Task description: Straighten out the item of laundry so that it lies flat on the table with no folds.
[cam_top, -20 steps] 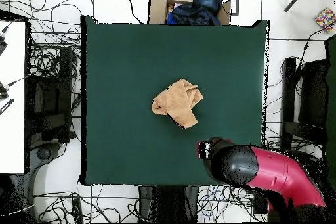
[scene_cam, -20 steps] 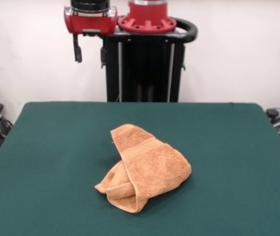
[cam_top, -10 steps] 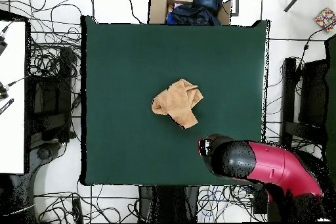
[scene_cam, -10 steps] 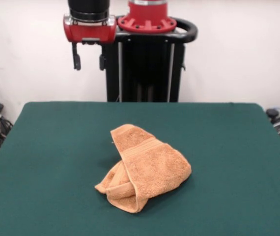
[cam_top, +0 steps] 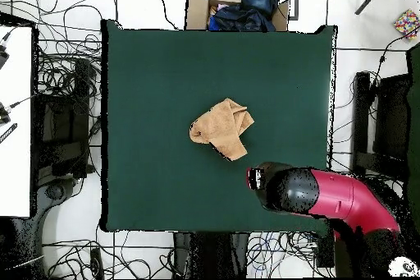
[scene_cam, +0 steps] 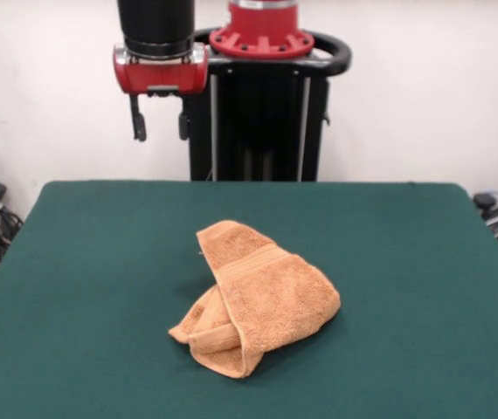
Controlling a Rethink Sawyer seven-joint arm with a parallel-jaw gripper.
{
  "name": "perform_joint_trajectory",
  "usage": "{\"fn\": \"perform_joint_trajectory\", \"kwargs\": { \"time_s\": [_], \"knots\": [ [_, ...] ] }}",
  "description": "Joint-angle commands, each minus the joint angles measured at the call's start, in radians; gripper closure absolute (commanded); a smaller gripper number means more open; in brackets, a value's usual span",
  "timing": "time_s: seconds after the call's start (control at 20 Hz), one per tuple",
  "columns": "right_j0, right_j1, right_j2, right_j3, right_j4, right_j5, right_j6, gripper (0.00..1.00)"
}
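Observation:
The item of laundry [scene_cam: 253, 297] is an orange-tan terry towel, folded over itself in a rumpled heap at the middle of the dark green table [scene_cam: 92, 288]. A flat woven band crosses its top fold. From above, the item of laundry [cam_top: 221, 129] sits near the middle of the table [cam_top: 156, 71]. My gripper [scene_cam: 158, 124] hangs open high above the table's far left side, well clear of the towel, with nothing between its two dark fingers [scene_cam: 136, 120]. In the overhead view the gripper [cam_top: 256, 180] sits under the red arm near the table's lower right.
A cardboard box [cam_top: 238, 6] with dark cloth stands beyond the table's top edge in the overhead view. Cables [cam_top: 61, 71] cover the floor on both sides. The black pedestal [scene_cam: 258, 122] rises behind the far edge.
The gripper has come down a little and moved slightly inward over the table. The towel has not moved.

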State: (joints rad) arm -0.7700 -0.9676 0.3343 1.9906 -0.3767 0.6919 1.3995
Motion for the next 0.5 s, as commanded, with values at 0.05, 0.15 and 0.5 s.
{"fn": "perform_joint_trajectory", "kwargs": {
  "time_s": [0.05, 0.15, 0.5],
  "knots": [
    [0.027, 0.094, 0.056, -0.078, -0.090, 0.072, -0.089, 0.00],
    [0.029, 0.110, 0.056, -0.091, -0.098, 0.068, -0.083, 0.00],
    [0.028, 0.152, 0.050, -0.120, -0.133, 0.046, -0.073, 0.00]
  ]
}}
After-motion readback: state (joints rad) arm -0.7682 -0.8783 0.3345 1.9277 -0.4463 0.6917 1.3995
